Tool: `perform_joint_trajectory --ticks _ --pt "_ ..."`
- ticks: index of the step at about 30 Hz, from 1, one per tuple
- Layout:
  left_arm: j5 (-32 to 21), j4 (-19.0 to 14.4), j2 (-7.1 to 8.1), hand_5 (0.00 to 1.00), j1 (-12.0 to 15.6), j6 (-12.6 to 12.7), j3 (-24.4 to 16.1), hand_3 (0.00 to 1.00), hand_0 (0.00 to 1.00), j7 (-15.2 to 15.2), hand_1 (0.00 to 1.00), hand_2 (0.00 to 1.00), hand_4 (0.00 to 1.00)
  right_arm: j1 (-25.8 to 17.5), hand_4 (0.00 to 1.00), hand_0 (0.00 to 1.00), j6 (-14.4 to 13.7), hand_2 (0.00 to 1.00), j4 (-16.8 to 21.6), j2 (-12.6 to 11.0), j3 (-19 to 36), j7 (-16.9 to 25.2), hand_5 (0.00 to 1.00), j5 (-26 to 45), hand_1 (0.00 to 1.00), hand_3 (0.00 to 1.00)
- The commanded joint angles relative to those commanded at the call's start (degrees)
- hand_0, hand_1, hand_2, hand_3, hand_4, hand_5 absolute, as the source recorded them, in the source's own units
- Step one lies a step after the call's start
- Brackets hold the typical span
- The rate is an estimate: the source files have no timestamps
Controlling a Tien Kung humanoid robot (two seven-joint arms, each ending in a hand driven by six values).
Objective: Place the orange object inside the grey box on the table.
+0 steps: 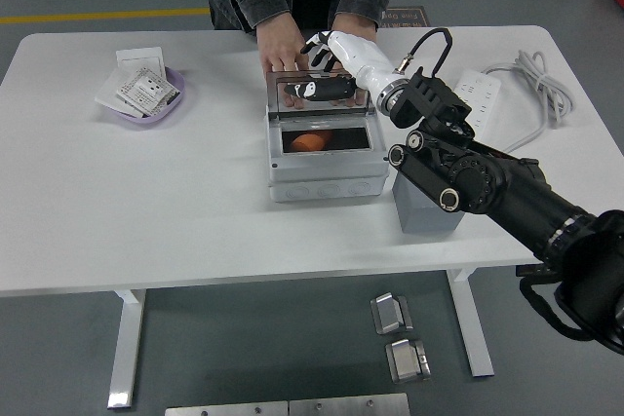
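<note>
A purple bowl (168,104) holding paper packets (144,88) was seen at the table's (146,202) far left. A white power strip (485,88) with a coiled cable (536,80) was laid at the far right. Two metal blocks (400,336) were seen on the floor below.

Orange object (308,142) lies inside grey box (322,182); right hand (327,73) above.

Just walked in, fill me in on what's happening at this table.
The orange object already lies inside the grey box, whose clear lid stands open. The robot's right hand is up at that lid, while a person's hands rest on the table just behind the box. A smaller grey block stands to the box's right.
</note>
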Motion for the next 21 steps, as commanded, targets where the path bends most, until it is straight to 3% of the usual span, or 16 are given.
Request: perform_joint_trajectory --ticks 21 --pt "-1.3 0.0 -0.43 0.468 0.4 0.3 0.3 0.680 0.681 -0.2 0.683 0.608 0.689 -7.3 0.930 0.665 -0.1 0.625 15.5 -8.7 -3.0 -1.5 0.527 1.2 0.524 0.735"
